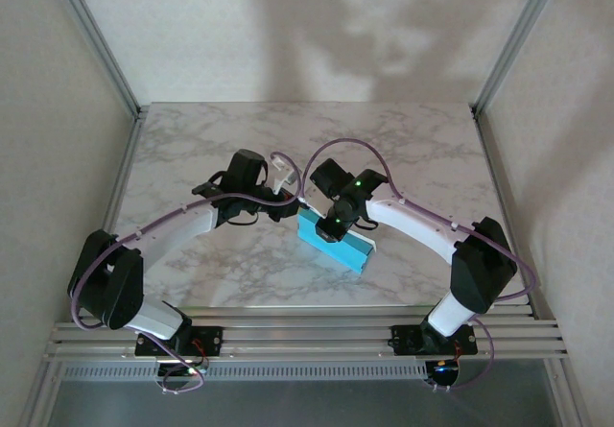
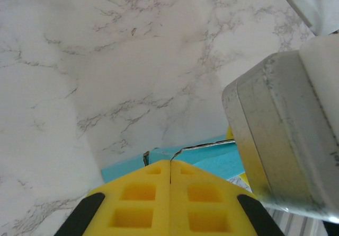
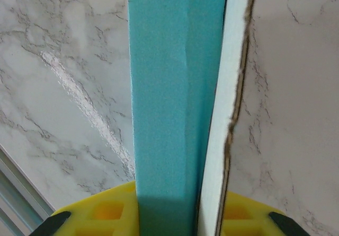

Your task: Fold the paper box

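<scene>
Right pincer (image 3: 177, 209) grips your box (image 3: 169, 87), the whole narrow thickness between its jaws, likely steadying it for you, while left pincer (image 2: 170, 177) sits squeezed shut, box edge just beyond its tips.

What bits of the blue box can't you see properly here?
- Top view: the right end effector covers part of the paper box.
- Left wrist view: a grey metal arm part hides the box's right end; whether the left end effector pinches its edge is unclear.
- Right wrist view: the box runs off the top edge.
</scene>
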